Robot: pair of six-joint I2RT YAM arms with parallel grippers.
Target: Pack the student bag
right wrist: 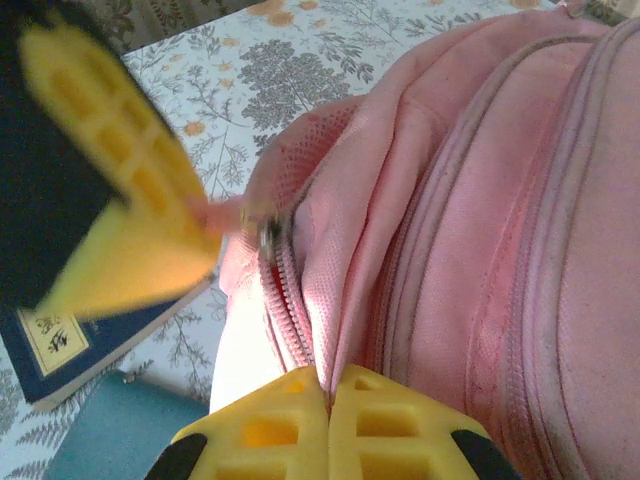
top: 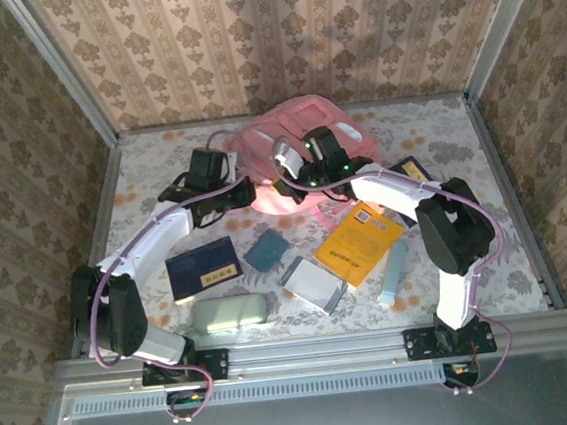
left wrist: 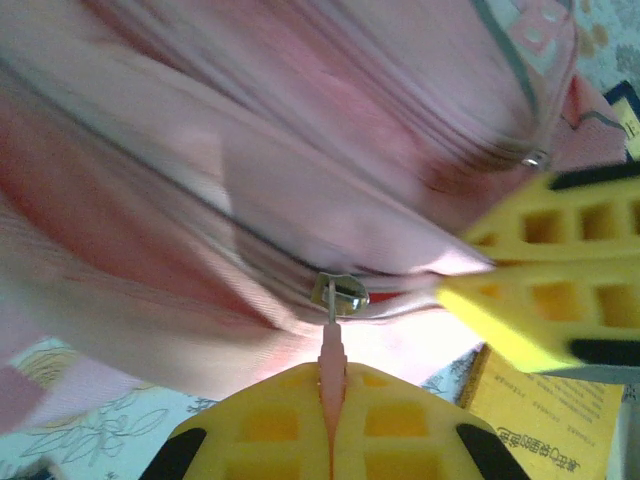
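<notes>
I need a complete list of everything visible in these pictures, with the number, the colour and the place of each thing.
student bag: 1, pink, far middle of the table
zip pull: 1, pink tab, on the bag's near edge
dark blue book: 1, yellow label, near left
second dark blue book: 1, right of the bag, partly hidden
teal item: 1, small, centre
grey notebook: 1, centre, near side
yellow book: 1, right of centre
pale blue stick: 1, near right
pale green case: 1, near edge, left
table: 1, floral cover
left gripper: 1, yellow fingers, shut on the zip pull
right gripper: 1, yellow fingers, shut on the student bag beside the zip
</notes>
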